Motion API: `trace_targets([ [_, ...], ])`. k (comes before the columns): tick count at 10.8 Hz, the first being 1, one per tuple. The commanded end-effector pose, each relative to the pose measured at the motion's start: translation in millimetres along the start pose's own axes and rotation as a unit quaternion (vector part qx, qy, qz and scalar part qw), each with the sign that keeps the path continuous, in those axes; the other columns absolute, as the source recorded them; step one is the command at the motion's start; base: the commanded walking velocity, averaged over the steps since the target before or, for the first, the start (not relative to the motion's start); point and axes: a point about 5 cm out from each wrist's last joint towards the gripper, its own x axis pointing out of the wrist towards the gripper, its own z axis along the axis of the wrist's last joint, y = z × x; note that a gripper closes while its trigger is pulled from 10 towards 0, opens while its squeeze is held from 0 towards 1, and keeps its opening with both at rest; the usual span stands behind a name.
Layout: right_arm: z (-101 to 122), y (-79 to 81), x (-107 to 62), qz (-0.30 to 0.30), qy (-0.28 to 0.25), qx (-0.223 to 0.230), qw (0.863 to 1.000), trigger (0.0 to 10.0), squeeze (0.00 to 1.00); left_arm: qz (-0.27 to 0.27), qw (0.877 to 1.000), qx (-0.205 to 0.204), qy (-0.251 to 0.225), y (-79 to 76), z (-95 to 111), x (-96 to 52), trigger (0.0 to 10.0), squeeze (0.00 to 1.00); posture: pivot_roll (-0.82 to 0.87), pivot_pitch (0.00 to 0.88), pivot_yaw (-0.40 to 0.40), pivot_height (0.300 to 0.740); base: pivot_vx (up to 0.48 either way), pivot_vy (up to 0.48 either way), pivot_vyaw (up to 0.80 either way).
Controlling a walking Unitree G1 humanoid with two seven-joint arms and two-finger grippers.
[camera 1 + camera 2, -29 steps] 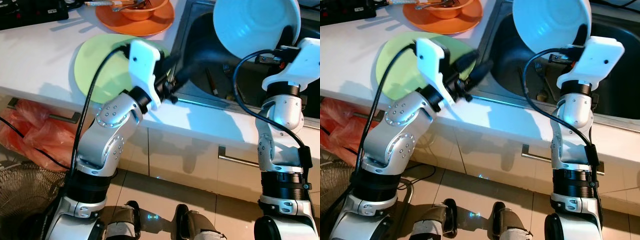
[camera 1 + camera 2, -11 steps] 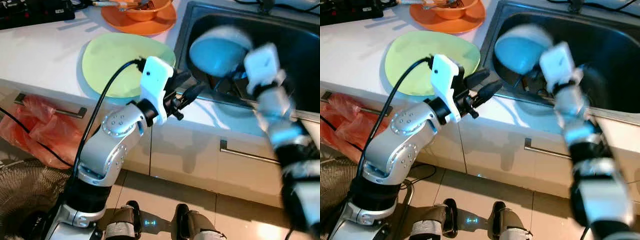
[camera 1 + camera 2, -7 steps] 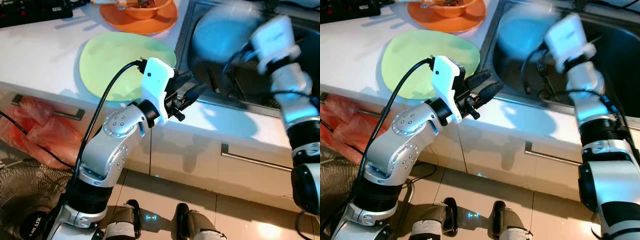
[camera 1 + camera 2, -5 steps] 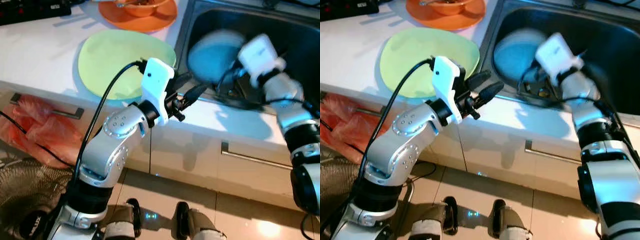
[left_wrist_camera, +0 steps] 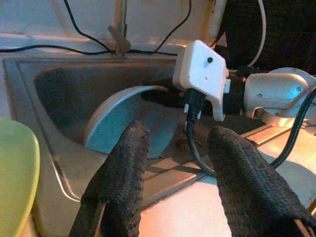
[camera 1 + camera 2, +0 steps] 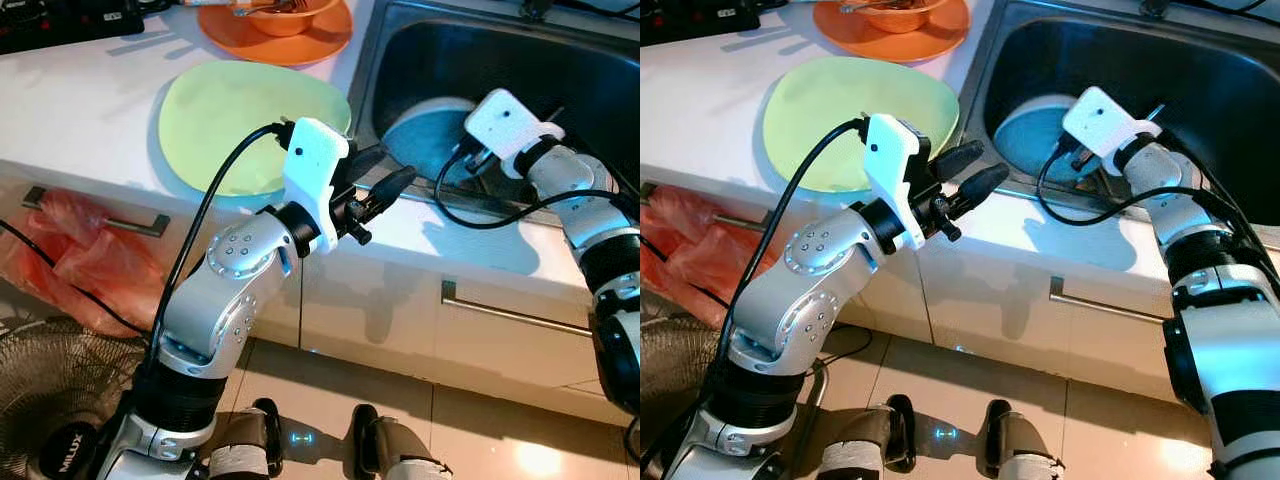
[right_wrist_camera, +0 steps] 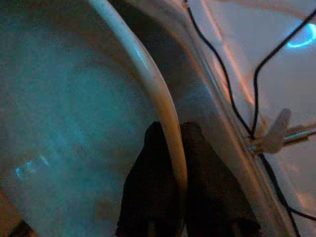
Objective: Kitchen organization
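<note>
The right gripper (image 7: 170, 197) pinches the rim of the blue bowl (image 6: 430, 135) inside the sink (image 6: 590, 70), while the left gripper (image 6: 385, 180) hovers over the counter edge (image 6: 440, 235), fingers spread

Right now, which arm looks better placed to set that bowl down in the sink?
The right. Its gripper is pinching the rim of the bowl low inside the sink. The left gripper hovers open over the counter edge.

Pale blue bowl (image 6: 1032, 132) tilted in steel sink (image 6: 1200, 75), green plate (image 6: 830, 110) on counter (image 6: 700, 90)
</note>
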Motion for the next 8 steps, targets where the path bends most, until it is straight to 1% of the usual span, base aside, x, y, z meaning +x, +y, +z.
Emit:
trace_targets([
  [1,2.2,-10.4,-1.0,0.006,-0.003,-0.019,1.0,10.0,0.0,-0.014,1.0,-0.003,0.002,-8.0,-0.8,0.0,10.0,0.0,0.11,0.241,-0.04,0.74,0.0,0.0,0.0],
  [3,2.7,-7.4,1.1,0.026,0.004,-0.025,0.999,10.0,0.0,-0.013,1.0,-0.004,0.002,-8.5,-1.0,0.3,10.0,0.0,0.12,0.244,-0.043,0.74,0.0,0.0,0.0],
  [5,2.5,-7.4,1.5,0.029,0.006,-0.022,0.999,10.0,0.0,-0.012,1.0,-0.004,0.002,-8.6,-1.3,0.1,10.0,0.0,0.12,0.248,-0.045,0.74,0.0,0.0,0.0],
  [6,1.9,-7.1,1.4,0.034,0.008,-0.02,0.999,10.0,0.45,-0.012,1.0,-0.005,0.003,-8.6,-1.7,-0.2,10.0,0.0,0.12,0.248,-0.046,0.74,0.0,0.0,0.0],
  [7,1.2,-6.5,1.2,0.038,0.01,-0.02,0.999,10.0,0.58,-0.012,1.0,-0.006,0.003,-8.5,-2.1,-0.3,10.0,0.0,0.12,0.249,-0.046,0.74,0.0,0.0,0.0],
  [8,0.4,-5.8,1.1,0.04,0.012,-0.022,0.999,10.0,0.55,-0.012,1.0,-0.006,0.003,-8.4,-2.4,-0.2,10.0,0.0,0.12,0.249,-0.047,0.74,0.0,0.0,0.0],
])
